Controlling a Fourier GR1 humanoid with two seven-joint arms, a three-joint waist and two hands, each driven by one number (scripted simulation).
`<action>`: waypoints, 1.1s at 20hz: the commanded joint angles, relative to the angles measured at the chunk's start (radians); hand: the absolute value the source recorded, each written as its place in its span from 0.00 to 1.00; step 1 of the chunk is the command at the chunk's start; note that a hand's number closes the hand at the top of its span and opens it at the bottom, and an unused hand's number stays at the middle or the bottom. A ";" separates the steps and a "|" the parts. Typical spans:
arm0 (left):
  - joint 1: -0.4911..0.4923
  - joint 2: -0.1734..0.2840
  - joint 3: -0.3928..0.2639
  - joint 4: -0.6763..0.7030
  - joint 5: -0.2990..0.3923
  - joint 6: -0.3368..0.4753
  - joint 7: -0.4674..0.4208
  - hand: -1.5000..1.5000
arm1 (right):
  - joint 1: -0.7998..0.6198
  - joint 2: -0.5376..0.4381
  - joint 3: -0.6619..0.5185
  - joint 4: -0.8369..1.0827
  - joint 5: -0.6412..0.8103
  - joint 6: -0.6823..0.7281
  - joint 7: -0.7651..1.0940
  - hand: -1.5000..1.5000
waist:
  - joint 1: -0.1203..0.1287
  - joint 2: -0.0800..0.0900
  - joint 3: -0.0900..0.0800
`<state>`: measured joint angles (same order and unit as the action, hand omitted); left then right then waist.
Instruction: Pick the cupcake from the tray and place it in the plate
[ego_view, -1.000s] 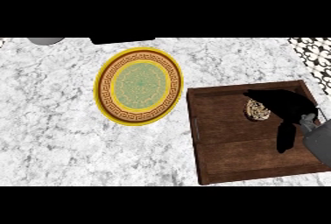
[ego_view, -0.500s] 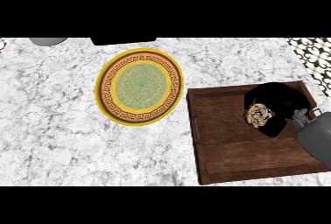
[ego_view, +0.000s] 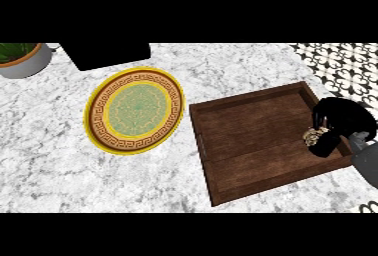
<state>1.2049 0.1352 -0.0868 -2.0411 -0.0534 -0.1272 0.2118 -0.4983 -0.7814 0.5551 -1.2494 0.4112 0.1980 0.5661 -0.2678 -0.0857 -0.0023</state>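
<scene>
Now right hand (ego_view: 341, 125) curled round cupcake (ego_view: 317, 135), at right edge of wooden tray (ego_view: 251, 145); plate (ego_view: 134, 110) well apart.

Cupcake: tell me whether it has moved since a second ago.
Yes. Curled in the right hand, the cupcake now shows by the right rim of the tray; earlier it sat nearer the tray's middle.
</scene>
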 joint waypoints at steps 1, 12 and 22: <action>-0.235 -0.039 0.040 -0.192 0.021 0.050 -0.155 0.50 | 0.020 0.008 -0.037 -0.005 0.030 -0.090 0.117 1.00 | -0.056 -0.026 0.000; -0.234 -0.030 0.086 -0.195 0.016 0.050 -0.147 0.50 | -0.084 0.161 -0.065 -0.232 0.069 -0.267 0.200 1.00 | -0.029 -0.035 -0.001; -0.344 0.003 0.137 -0.160 -0.005 0.036 -0.159 0.50 | -0.170 0.338 -0.037 -0.357 0.108 -0.372 0.295 1.00 | 0.015 -0.004 -0.009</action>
<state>1.1340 0.1743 0.0779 -2.0143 -0.1257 -0.1239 0.1992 -0.6383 -0.5014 0.5036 -1.5717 0.5035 -0.1462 0.8254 -0.2493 -0.0994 -0.0129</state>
